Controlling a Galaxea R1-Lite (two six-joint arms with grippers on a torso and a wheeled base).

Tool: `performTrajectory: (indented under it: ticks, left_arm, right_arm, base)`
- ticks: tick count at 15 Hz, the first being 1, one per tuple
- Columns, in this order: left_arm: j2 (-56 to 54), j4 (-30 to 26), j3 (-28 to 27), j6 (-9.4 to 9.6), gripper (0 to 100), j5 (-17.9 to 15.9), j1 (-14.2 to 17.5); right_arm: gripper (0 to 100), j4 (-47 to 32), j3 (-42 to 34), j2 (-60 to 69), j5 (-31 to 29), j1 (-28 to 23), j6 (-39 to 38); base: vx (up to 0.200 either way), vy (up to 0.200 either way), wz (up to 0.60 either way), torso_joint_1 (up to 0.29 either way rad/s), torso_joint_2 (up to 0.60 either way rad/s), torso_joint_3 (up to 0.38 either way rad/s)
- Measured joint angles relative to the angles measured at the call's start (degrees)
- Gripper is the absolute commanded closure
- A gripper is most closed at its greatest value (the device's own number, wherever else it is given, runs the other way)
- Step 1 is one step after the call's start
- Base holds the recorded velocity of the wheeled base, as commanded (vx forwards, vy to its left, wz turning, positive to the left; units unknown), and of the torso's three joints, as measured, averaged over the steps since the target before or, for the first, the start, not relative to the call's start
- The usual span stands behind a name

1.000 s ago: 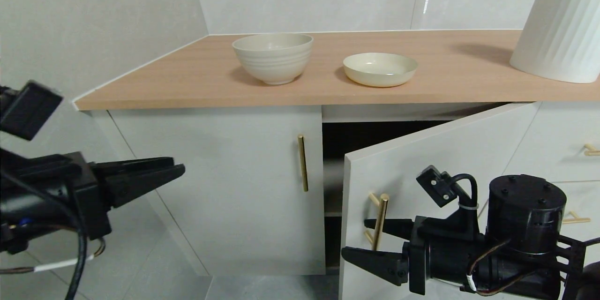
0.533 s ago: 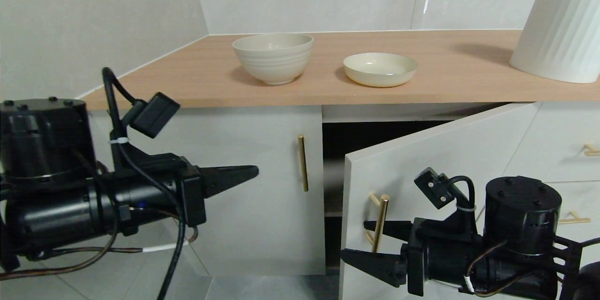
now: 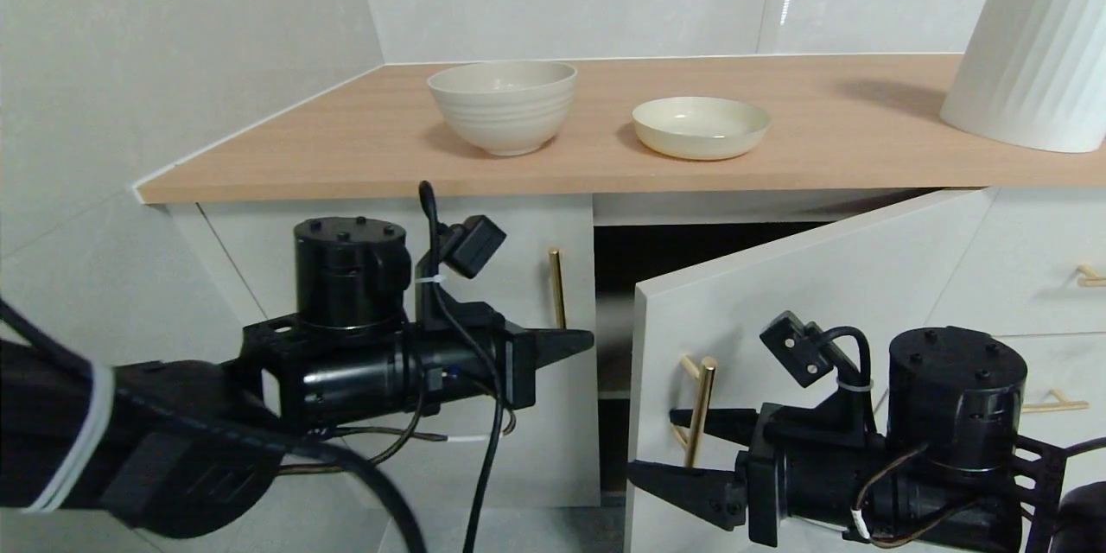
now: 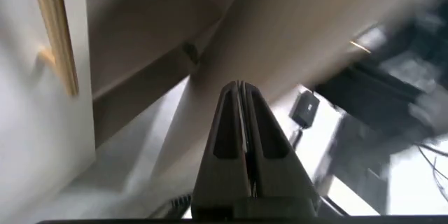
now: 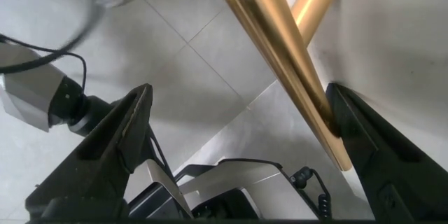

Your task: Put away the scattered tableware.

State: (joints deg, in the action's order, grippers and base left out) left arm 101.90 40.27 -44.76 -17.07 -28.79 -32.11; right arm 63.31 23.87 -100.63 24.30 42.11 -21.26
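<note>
Right gripper [image 3: 654,442] spread about the gold handle [image 3: 702,402]; left gripper [image 3: 581,340] pressed together.
At lower right, the gold handle of the ajar cabinet door [image 3: 804,294] stands between the right gripper's fingers. At centre, the left gripper's tip sits just beside the closed door's handle [image 3: 558,301]. Above, on the bench [image 3: 346,147], the bowl [image 3: 503,106] and the shallow dish [image 3: 700,127] stand side by side, apart.

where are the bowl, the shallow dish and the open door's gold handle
bowl [image 3: 503,117], head view, ribbed outer wall
shallow dish [image 3: 698,123], head view, middle of its inside
gold handle [image 3: 704,380], head view, upper part of the bar
</note>
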Motion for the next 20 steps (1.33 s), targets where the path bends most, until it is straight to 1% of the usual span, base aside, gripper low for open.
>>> performTrajectory:
  ticks: [1,2,3,4,7,9,11,13,14,15,17,18,19,20]
  left_arm:
    - [2.2,0.1,-2.1,-0.37,100,0.0,-0.6]
    - [4.2,0.1,-3.9,-1.32,100,-0.1,-1.9]
    - [5.7,0.3,-5.2,-2.0,100,-0.2,-3.0]
    - [7.0,0.5,-5.8,-2.28,100,-0.3,-4.0]
    - [9.0,0.6,-6.3,-2.3,100,-1.4,-5.5]
    - [9.0,0.8,-6.1,-2.28,100,-1.4,-5.8]
    - [8.7,0.7,-5.8,-2.26,100,-1.4,-6.2]
    - [8.1,2.0,-4.7,-2.28,100,-2.0,-6.5]
    - [7.5,3.5,-3.9,-2.3,100,-2.3,-6.6]
    - [6.8,4.3,-3.0,-2.36,100,-2.7,-6.6]
    - [5.6,4.7,-2.2,-2.41,100,-3.0,-7.1]
    - [5.3,4.7,-2.1,-2.44,100,-3.0,-7.5]
    - [5.2,4.7,-2.2,-2.5,100,-3.0,-7.8]
    - [5.2,4.7,-2.4,-2.52,100,-3.0,-8.0]
  right_arm:
    - [0,0.0,0.0,0.0,-0.1,0.0,0.0]
    - [0,0.0,0.0,0.0,-0.2,-0.1,0.0]
    - [0,0.0,-0.1,0.0,-0.2,-0.4,0.0]
    - [0,-0.1,-0.1,0.1,-0.3,-1.2,-0.1]
    - [0,-0.2,-0.8,0.9,-1.3,-4.0,-0.1]
    - [0,-0.3,-1.0,2.4,-3.2,-5.7,-0.1]
    - [0,-0.2,-2.0,5.5,-5.1,-6.7,0.0]
    - [0,-0.1,-4.8,10.6,-5.9,-6.9,1.9]
    - [0,-2.0,-6.5,13.8,-6.3,-7.0,4.4]
    - [0,-5.6,-7.8,17.6,-8.1,-7.0,6.6]
    - [0,-17.2,-8.1,25.0,-14.1,-7.0,8.9]
    - [0,-24.0,-6.6,28.7,-15.9,-7.0,9.5]
    - [0,-31.5,-4.5,32.5,-16.9,-7.1,9.9]
    - [0,-36.3,-2.6,35.4,-16.4,-7.1,10.3]
  base:
    - [0.0,0.0,0.0,0.0,0.0,0.0]
    - [0.0,0.0,0.0,0.0,0.0,0.0]
    - [0.0,0.0,0.0,0.0,0.0,0.0]
    - [0.0,0.0,0.0,0.0,0.0,0.0]
    - [0.0,0.0,0.0,0.0,0.0,0.0]
    - [0.0,0.0,0.0,0.0,0.0,0.0]
    - [0.0,0.0,0.0,0.0,0.0,0.0]
    - [0.0,0.0,0.0,0.0,0.0,0.0]
    - [0.0,0.0,0.0,0.0,0.0,0.0]
    - [0.0,0.0,0.0,0.0,0.0,0.0]
    - [0.0,0.0,0.0,0.0,0.0,0.0]
    - [0.0,0.0,0.0,0.0,0.0,0.0]
    - [0.0,0.0,0.0,0.0,0.0,0.0]
    - [0.0,0.0,0.0,0.0,0.0,0.0]
